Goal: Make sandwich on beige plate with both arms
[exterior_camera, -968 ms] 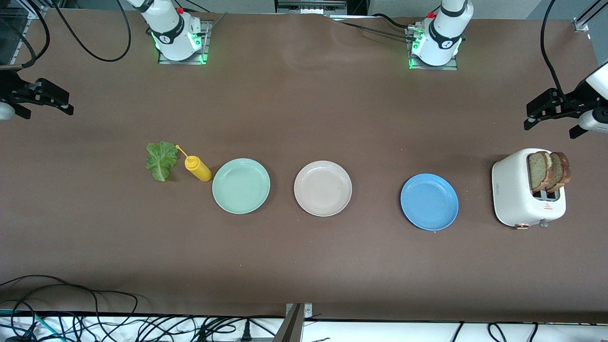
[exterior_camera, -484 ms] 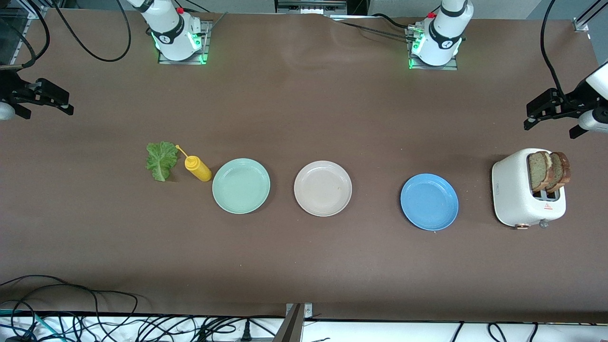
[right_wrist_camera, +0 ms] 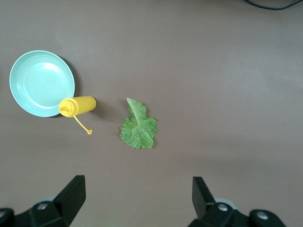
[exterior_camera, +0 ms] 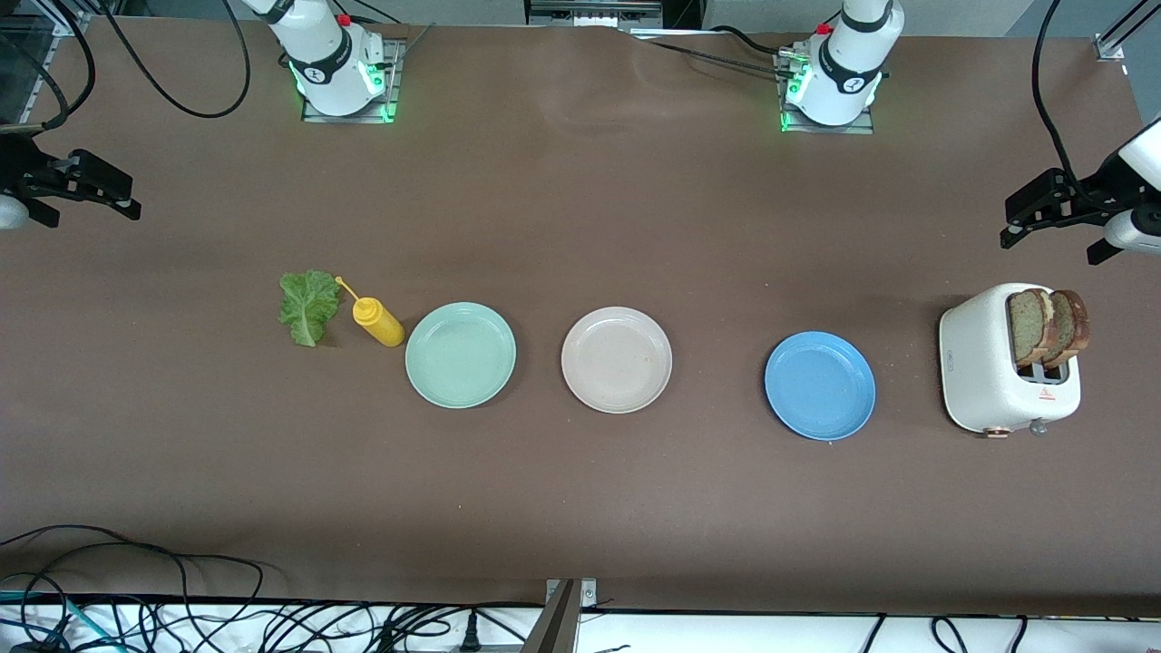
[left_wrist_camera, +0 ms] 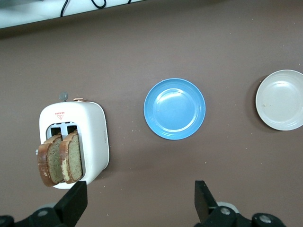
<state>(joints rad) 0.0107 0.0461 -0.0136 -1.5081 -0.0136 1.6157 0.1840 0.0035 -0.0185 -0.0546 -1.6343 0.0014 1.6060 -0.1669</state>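
Note:
The beige plate lies bare in the middle of the row of plates; it also shows in the left wrist view as the beige plate. Two brown bread slices stand upright in the white toaster at the left arm's end. The ruffled lettuce leaf lies flat on the table at the right arm's end. My left gripper hangs open over bare table beside the toaster, nothing between its fingers. My right gripper hangs open over bare table near the lettuce, holding nothing.
A yellow squeeze bottle lies on its side between the lettuce and the mint-green plate. A blue plate sits between the beige plate and the toaster. Cables trail along the table edge nearest the front camera.

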